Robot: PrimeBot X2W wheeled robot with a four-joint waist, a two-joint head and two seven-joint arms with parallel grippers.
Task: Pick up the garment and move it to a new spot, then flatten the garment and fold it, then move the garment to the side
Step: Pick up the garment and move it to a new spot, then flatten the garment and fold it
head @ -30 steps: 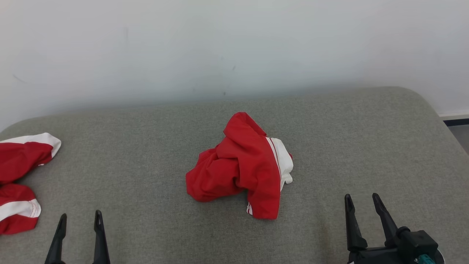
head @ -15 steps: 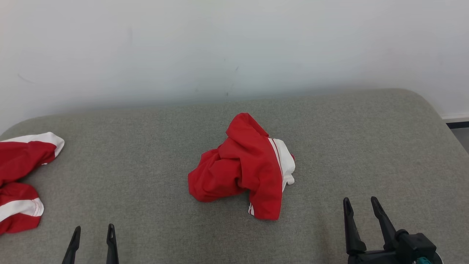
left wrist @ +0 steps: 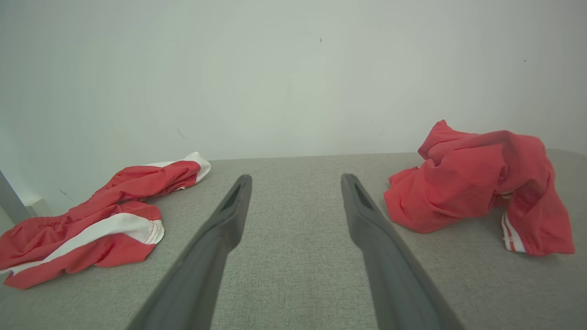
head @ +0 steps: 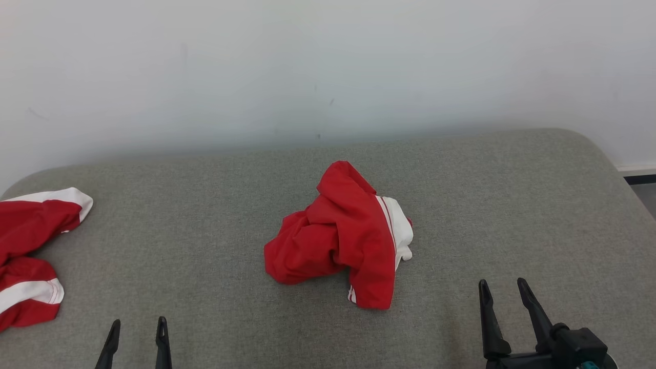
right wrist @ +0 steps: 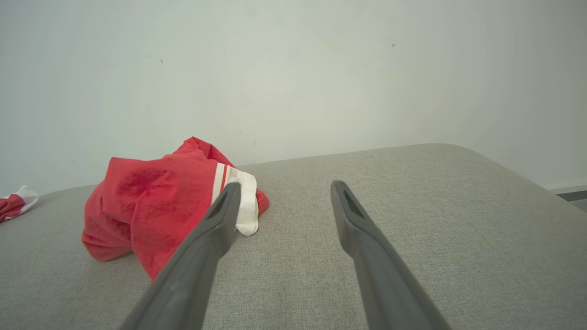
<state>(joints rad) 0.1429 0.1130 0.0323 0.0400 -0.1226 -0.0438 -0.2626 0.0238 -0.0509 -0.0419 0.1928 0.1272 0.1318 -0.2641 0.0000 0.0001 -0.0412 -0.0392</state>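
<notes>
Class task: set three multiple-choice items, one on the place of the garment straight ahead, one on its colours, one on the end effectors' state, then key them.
1. Where on the surface is the garment? A middle; B right edge; C left corner.
2. Its colours? A blue and white; B red and white; C black.
3. The left end effector and right end effector are: A both shut on cloth; B one open, one shut; C both open, empty.
Key: 1 A, bare surface all around it; 2 B, red cloth, white band; 3 C, fingers apart, nothing between.
</notes>
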